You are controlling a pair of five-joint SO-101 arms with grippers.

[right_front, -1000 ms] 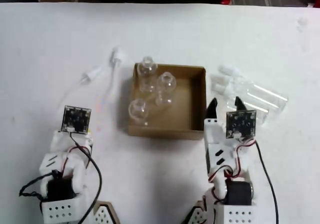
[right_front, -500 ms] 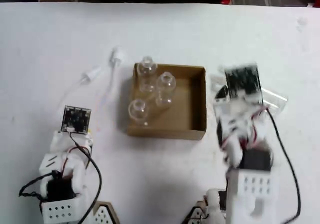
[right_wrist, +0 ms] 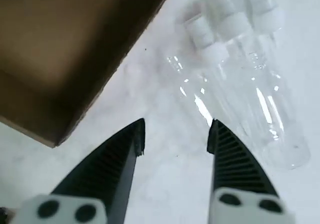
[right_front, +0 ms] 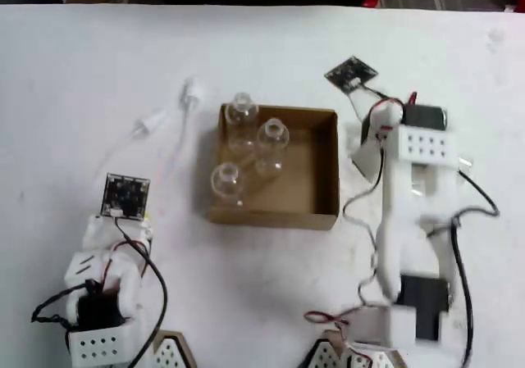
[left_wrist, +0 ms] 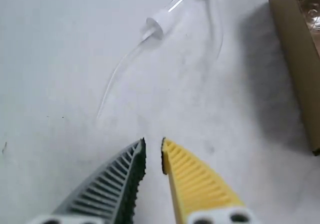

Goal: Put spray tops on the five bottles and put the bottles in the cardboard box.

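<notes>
left gripper (left_wrist: 153,149) jaws nearly closed, empty | right gripper (right_wrist: 175,134) jaws wide apart, empty | over lying bottles (right_wrist: 240,99), uncapped, 3 o'clock of cardboard box (right_front: 271,215)

Three bottles (right_front: 271,138) upright in cardboard box (right_front: 271,216), two spray tops (right_front: 190,93) lying nearby

A white table (right_front: 271,40) carries a box (right_front: 271,217) near its middle. Left of the box and apart from it lie two spray tops, one (right_front: 152,124) nearer the front and one (right_front: 190,89) farther back, their thin tubes trailing over the surface. Just right of the box, clear uncapped bottles (right_wrist: 250,99) lie on their sides, close together
</notes>
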